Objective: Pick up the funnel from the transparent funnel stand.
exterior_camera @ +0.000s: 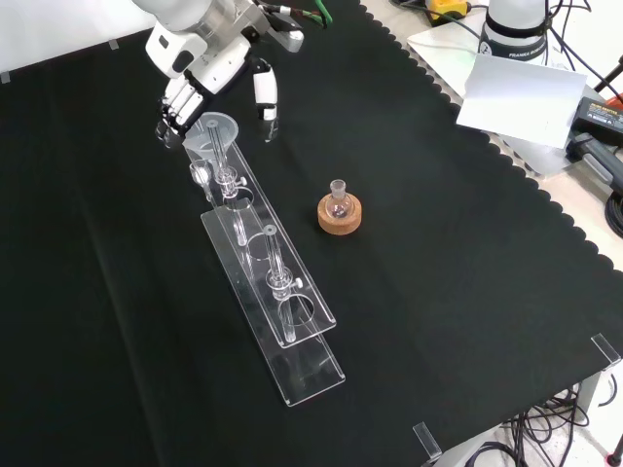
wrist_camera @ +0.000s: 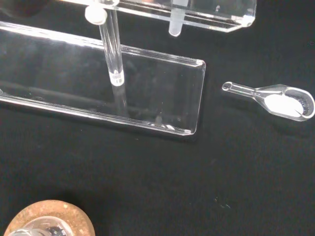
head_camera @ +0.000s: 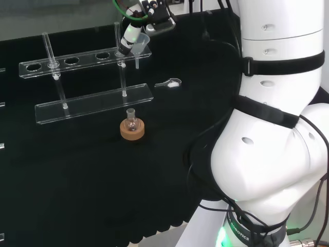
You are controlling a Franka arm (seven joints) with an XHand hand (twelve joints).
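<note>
A clear funnel (head_camera: 141, 44) sits in the end hole of the transparent stand's upper shelf (head_camera: 77, 59), its stem hanging below the shelf. In the front view the funnel (exterior_camera: 214, 131) lies between the hand's fingers and thumb. The hand (exterior_camera: 195, 83) hovers over that end of the stand (exterior_camera: 282, 311). Its fingers (exterior_camera: 178, 115) are close to the funnel's rim and its thumb (exterior_camera: 265, 99) hangs straight, a gap away. In the head view the hand (head_camera: 129, 34) is just above the funnel. The wrist view shows the stand's base plate (wrist_camera: 162, 98) and the funnel's stem tip (wrist_camera: 174, 27).
A small round flask on a cork ring (head_camera: 132, 128) stands in front of the stand, also seen in the front view as the cork ring (exterior_camera: 339, 212). A clear scoop with white powder (head_camera: 169, 83) lies right of the stand; in the wrist view the scoop (wrist_camera: 283, 101) is close by.
</note>
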